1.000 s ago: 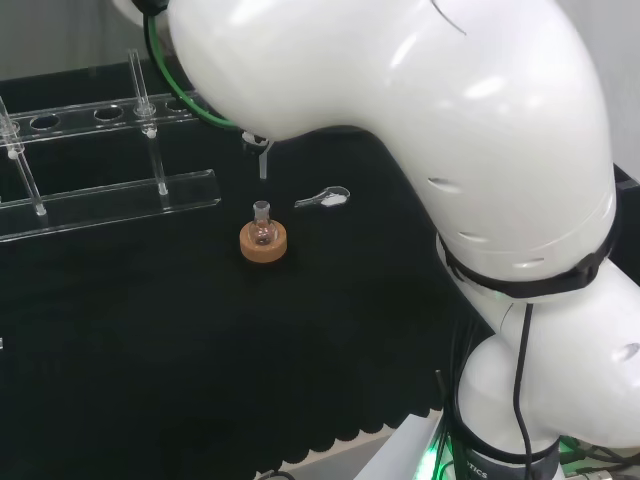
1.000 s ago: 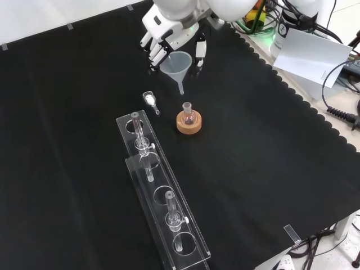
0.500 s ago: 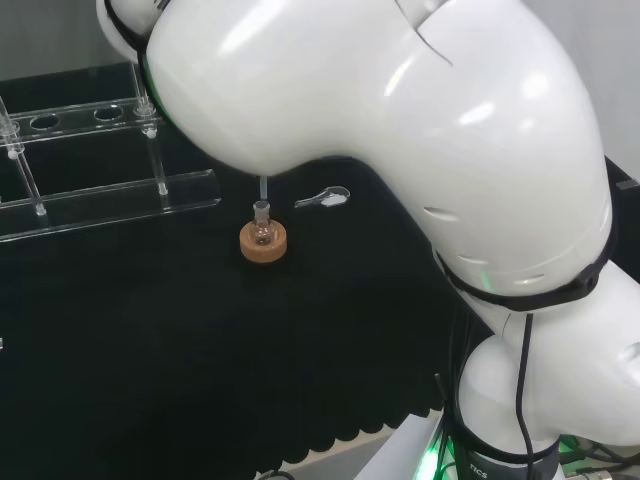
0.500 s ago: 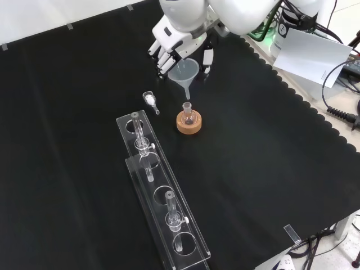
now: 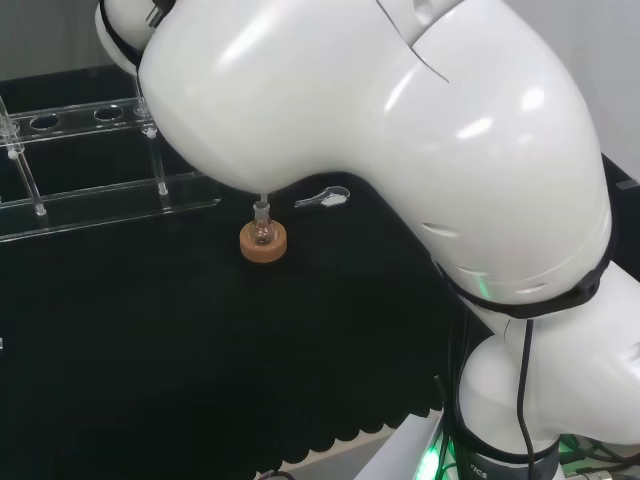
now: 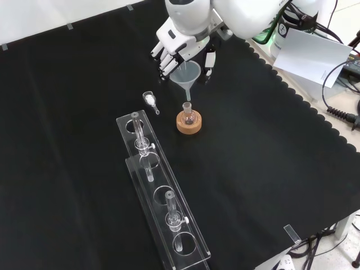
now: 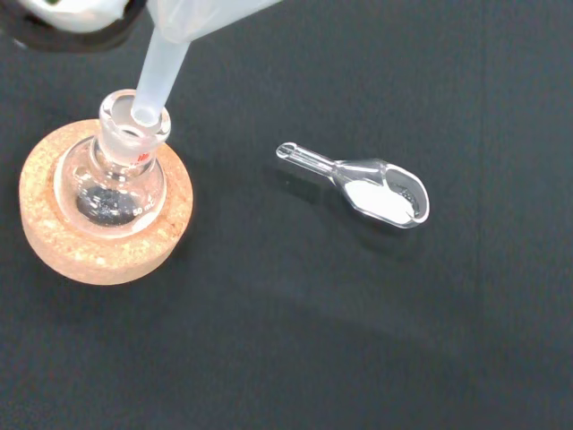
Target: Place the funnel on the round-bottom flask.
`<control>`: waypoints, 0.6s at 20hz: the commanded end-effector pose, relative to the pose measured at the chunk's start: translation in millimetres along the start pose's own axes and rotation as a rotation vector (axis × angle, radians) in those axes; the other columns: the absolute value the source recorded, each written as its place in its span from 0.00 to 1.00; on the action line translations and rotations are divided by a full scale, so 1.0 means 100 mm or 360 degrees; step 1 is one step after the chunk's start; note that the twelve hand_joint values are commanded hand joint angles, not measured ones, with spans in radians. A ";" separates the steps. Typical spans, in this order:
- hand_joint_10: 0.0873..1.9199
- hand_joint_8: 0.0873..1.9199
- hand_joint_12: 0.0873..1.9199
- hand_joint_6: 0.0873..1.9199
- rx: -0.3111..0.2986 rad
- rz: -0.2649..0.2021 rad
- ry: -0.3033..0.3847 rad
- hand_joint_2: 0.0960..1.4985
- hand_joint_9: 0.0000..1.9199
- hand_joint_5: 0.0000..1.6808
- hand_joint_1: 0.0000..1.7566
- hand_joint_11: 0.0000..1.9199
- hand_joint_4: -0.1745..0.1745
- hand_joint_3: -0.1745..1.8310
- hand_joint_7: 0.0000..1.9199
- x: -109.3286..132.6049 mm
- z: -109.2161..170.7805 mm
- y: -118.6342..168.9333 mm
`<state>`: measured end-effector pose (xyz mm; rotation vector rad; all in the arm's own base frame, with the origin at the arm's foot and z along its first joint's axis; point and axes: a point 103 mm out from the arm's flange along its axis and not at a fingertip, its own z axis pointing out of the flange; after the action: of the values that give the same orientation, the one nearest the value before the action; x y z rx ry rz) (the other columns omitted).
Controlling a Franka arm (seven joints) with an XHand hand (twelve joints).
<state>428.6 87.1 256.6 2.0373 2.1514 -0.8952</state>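
In the front view, a clear rack (image 6: 160, 197) with a few tubes runs along the left of the black-clothed table (image 6: 67, 112), reaching toward the near edge. Just right of its far end lies a small clear scoop (image 6: 149, 100) holding white powder. Further right, the round-bottom flask (image 6: 188, 115) stands upright in a cork ring (image 6: 188, 125). Directly above it, on the far side, the hand (image 6: 175, 44) has its fingers (image 6: 163, 59) curled round the rim of the funnel (image 6: 186, 75), pinching it against the thumb (image 6: 210, 59). In the wrist view the funnel's stem tip sits at the mouth of the flask neck, the stem tilted.
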 end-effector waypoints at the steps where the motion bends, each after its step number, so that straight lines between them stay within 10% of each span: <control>1: 0.32 0.39 0.66 0.34 -0.0006 0.0002 0.0006 0.42 0.45 0.28 0.42 0.23 0.34 0.33 0.30 0.02 0.01 0.02; 12: 0.32 0.39 0.66 0.34 -0.0004 -0.0005 -0.0012 0.42 0.45 0.27 0.42 0.23 0.34 0.33 0.30 0.10 0.05 0.08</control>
<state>432.0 93.1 246.3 2.0240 2.1557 -0.9011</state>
